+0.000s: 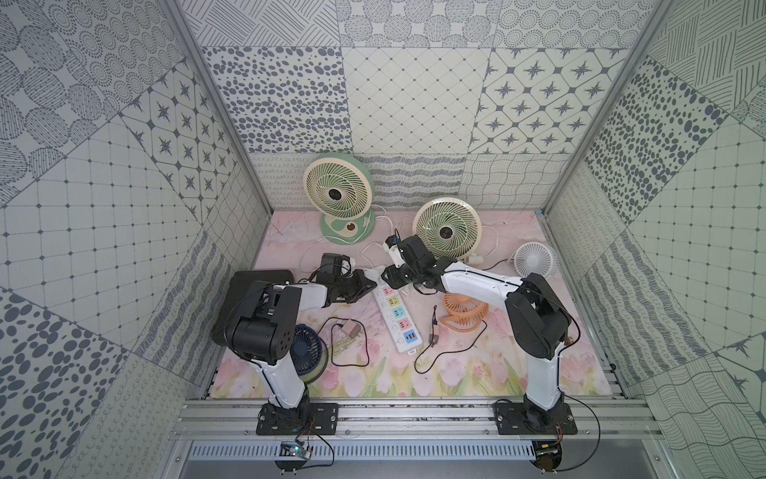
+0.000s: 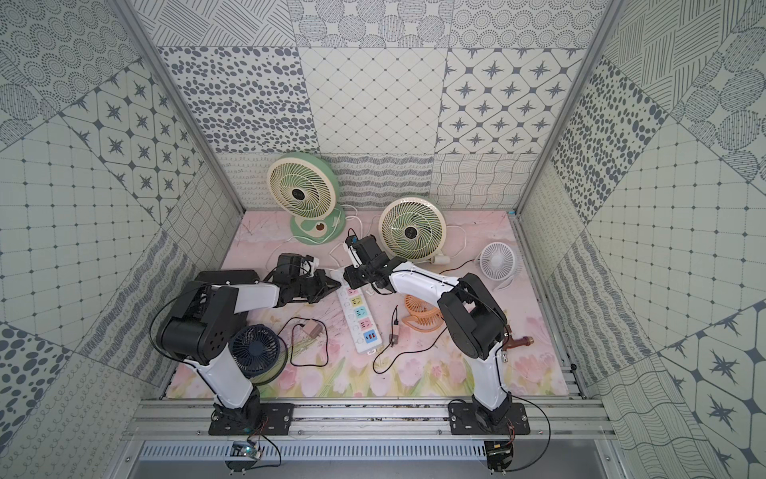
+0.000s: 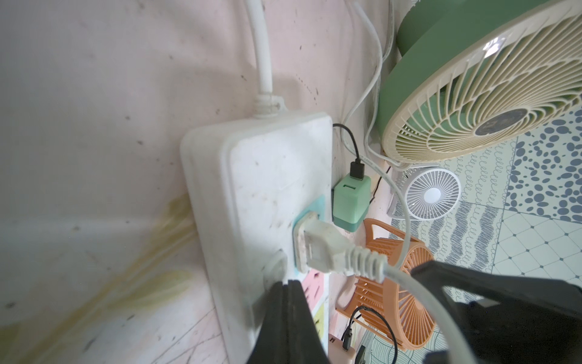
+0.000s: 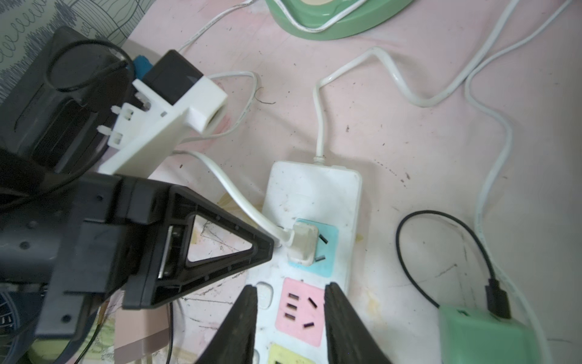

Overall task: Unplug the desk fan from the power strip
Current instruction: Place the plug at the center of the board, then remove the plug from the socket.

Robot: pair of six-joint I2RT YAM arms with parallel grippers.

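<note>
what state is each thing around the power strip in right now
white plug, seated in the blue socket
pink socket, empty
mint usb charger, off the power strip, black cable plugged in
left gripper, shut, on the strip beside the plug
right gripper, open over the pink socket

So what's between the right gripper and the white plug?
Only bare power strip: in the right wrist view the open right gripper straddles the empty pink socket, just short of the white plug.
</note>
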